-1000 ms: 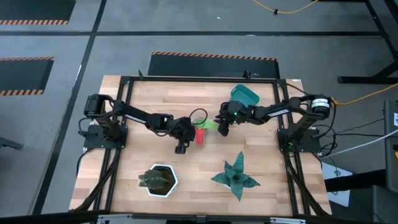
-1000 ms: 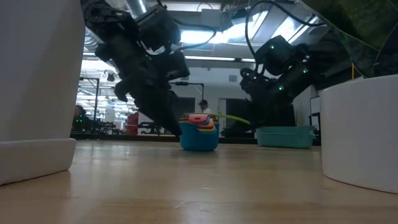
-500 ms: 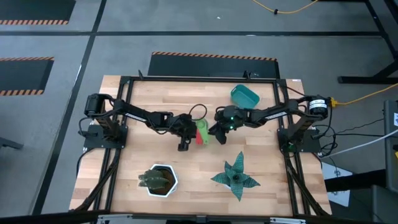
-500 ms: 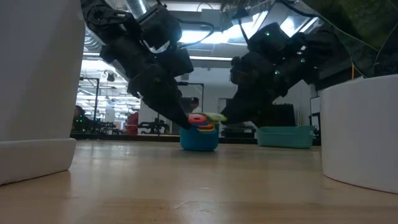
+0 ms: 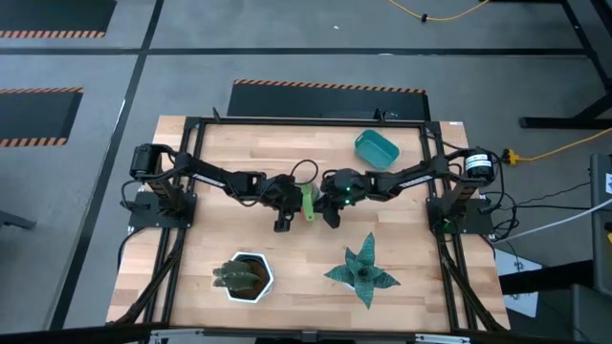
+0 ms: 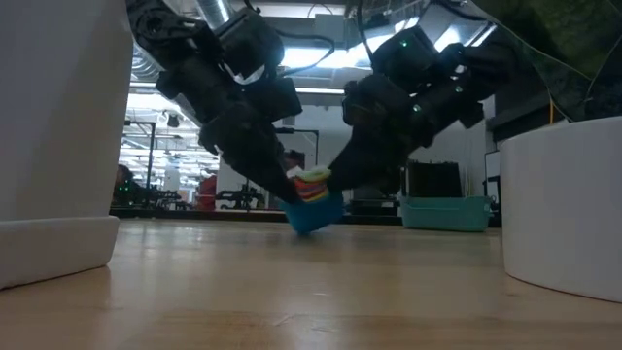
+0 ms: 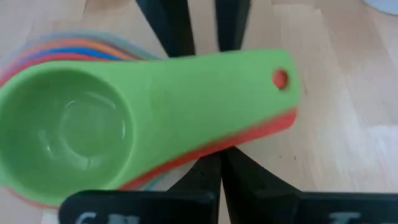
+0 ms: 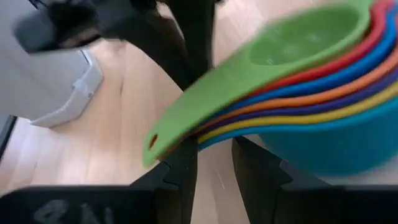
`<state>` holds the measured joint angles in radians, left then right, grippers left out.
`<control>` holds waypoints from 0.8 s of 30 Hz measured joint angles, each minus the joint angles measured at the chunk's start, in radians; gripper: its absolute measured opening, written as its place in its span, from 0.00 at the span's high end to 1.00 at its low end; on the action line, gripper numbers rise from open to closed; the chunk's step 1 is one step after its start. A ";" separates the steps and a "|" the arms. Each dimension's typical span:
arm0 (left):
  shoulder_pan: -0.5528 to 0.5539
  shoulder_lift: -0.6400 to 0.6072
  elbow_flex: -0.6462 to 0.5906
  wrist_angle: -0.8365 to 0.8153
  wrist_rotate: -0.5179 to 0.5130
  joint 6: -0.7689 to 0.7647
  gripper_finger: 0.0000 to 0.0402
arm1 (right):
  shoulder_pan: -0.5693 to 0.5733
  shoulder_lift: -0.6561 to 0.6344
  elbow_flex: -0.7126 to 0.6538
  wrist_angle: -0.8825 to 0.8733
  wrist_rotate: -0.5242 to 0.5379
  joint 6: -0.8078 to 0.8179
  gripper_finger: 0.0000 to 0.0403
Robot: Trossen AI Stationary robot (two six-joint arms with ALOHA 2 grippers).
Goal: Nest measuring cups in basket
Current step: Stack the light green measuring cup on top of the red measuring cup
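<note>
Nesting done, basket move pending.
Measuring cups [image 5: 307,201] sit stacked, green on top, tilted mid-worktop between both grippers; right gripper [image 5: 328,212], part open, presses against the handles, left gripper [image 5: 280,221] jaws together beside them. Basket [image 5: 376,147] stands well apart, holding no cups.

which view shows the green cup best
The left wrist view: the green cup fills it, bowl and handle atop the stack. The right wrist view shows it side-on, tilted. High view gives a green sliver between the arms; low view only its edge.
</note>
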<state>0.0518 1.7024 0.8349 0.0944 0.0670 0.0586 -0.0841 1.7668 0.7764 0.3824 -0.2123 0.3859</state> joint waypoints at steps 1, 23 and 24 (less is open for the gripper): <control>0.000 0.000 0.000 0.000 -0.002 0.000 0.99 | 0.000 0.000 0.005 0.002 -0.002 0.000 0.74; 0.000 0.000 0.001 0.008 -0.007 0.000 0.98 | 0.000 -0.009 0.007 -0.148 -0.018 -0.005 0.74; 0.000 0.000 0.001 0.008 -0.007 0.000 0.99 | -0.001 -0.013 0.007 -0.152 -0.018 -0.006 0.74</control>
<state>0.0517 1.7027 0.8360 0.1021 0.0605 0.0589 -0.0849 1.7539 0.7834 0.2303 -0.2298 0.3798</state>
